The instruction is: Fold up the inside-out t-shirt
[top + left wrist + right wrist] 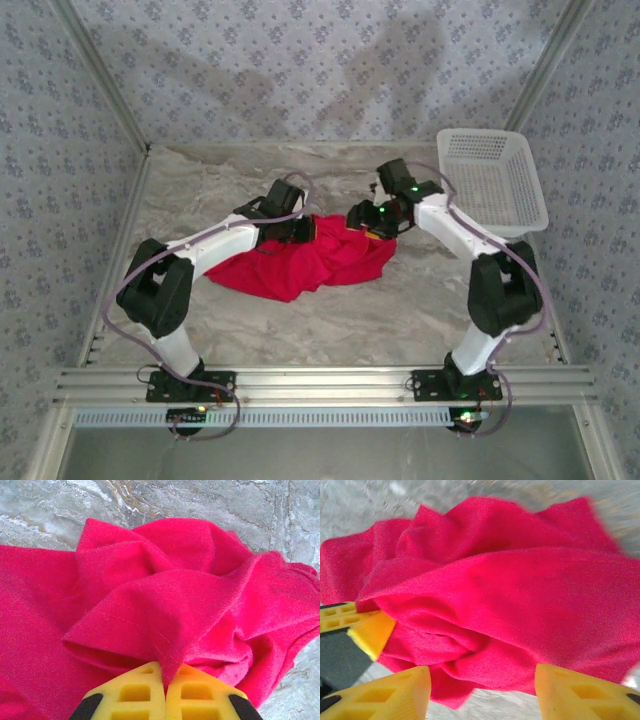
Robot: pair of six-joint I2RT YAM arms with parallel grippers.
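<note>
Hard to tell sleeves from neck in the red shirt [300,262], bunched in a lumpy heap. Pinched tight at a stitched fold by the left claw [165,682]; right claw [482,682] spread apart.

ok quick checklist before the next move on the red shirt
1. Left gripper grip on the t-shirt: ok, shut on a stitched fold.
2. Right gripper ready to grasp: ok, jaws apart, cloth bulging between them, not pinched.
3. Shirt spread flat: not ok, bunched in a heap on the table.
4. Sleeves and collar located: cannot tell, folds hide them.
5. Basket out of the way: ok, at the far right corner, apart from the shirt.
</note>
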